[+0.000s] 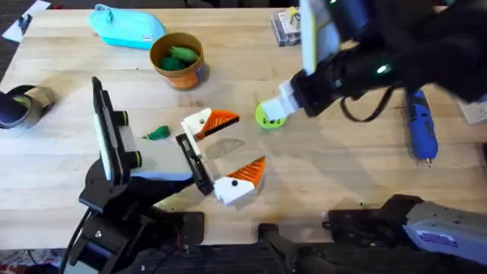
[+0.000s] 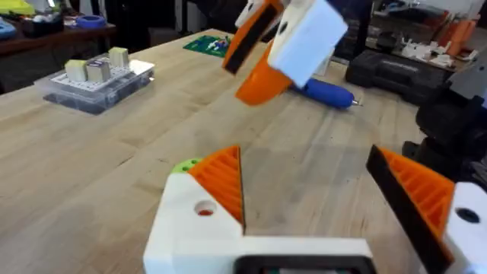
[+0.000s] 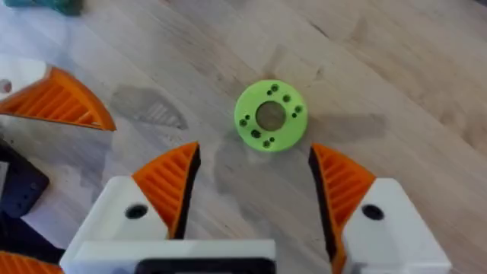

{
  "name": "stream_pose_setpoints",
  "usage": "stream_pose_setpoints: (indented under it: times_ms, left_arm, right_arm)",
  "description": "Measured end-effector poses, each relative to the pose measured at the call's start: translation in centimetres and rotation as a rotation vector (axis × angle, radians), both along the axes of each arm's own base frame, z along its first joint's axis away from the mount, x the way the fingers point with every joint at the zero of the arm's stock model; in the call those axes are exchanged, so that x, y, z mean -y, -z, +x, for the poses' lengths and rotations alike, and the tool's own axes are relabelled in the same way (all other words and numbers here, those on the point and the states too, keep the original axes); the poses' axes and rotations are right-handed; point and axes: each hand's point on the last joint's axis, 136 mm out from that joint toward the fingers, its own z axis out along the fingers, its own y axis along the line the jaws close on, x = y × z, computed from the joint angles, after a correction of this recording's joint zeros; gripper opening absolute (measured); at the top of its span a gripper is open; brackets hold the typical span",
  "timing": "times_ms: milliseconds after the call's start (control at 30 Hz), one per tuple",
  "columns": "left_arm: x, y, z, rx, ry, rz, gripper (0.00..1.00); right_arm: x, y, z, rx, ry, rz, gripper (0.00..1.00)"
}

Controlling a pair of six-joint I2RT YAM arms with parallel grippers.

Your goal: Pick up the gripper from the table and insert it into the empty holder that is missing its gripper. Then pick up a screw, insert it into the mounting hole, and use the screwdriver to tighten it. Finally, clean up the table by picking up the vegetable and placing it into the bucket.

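Just below right gripper (image 3: 253,190) — green disc (image 3: 270,116), jaws spread

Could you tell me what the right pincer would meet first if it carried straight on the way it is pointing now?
Most likely the green disc: the right pincer is open and pointed down at it, the disc lying flat on the table just ahead of the fingertips. Depth is hard to judge.

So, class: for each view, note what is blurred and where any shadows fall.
Overhead: the right arm looms dark and blurred near the camera. Left wrist: the right tool is soft-edged. Right wrist: the green disc is sharp, with faint shadows on the table around it.
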Motion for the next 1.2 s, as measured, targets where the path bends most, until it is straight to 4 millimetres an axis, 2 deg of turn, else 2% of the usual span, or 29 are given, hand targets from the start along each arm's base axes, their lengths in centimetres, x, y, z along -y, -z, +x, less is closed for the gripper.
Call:
stream_pose_setpoints:
  times_ms: [133, 233, 333, 400, 467, 633, 1067, 1200]
  left_arm:
    - [0.0, 0.0, 0.0, 0.0, 0.0, 0.0, 0.992]
    - [0.0, 0.0, 0.0, 0.0, 0.0, 0.0, 0.992]
    - [0.0, 0.0, 0.0, 0.0, 0.0, 0.0, 0.992]
    - [0.0, 0.0, 0.0, 0.0, 0.0, 0.0, 0.992]
    - [0.0, 0.0, 0.0, 0.0, 0.0, 0.0, 0.992]
    - [0.0, 0.0, 0.0, 0.0, 0.0, 0.0, 0.992]
    - [0.0, 0.0, 0.0, 0.0, 0.0, 0.0, 0.992]
    - [0.0, 0.0, 0.0, 0.0, 0.0, 0.0, 0.992]
  right_arm:
    - [-1.5, 4.3, -0.8, -0.05, -0.047, -0.04, 0.858]
    - [-1.9, 7.3, -1.5, -0.107, -0.073, -0.099, 0.858]
    - [-2.1, 9.1, -1.8, -0.144, -0.086, -0.145, 0.853]
    - [-2.1, 9.8, -1.8, -0.157, -0.089, -0.163, 0.798]
    - [-2.1, 10.4, -1.7, -0.164, -0.092, -0.175, 0.715]
    - [-2.2, 10.9, -1.3, -0.158, -0.084, -0.191, 0.404]
    - [-1.4, 11.9, -0.1, -0.121, -0.053, -0.258, 0.379]
    - [-1.4, 12.6, 0.0, -0.133, -0.053, -0.27, 0.271]
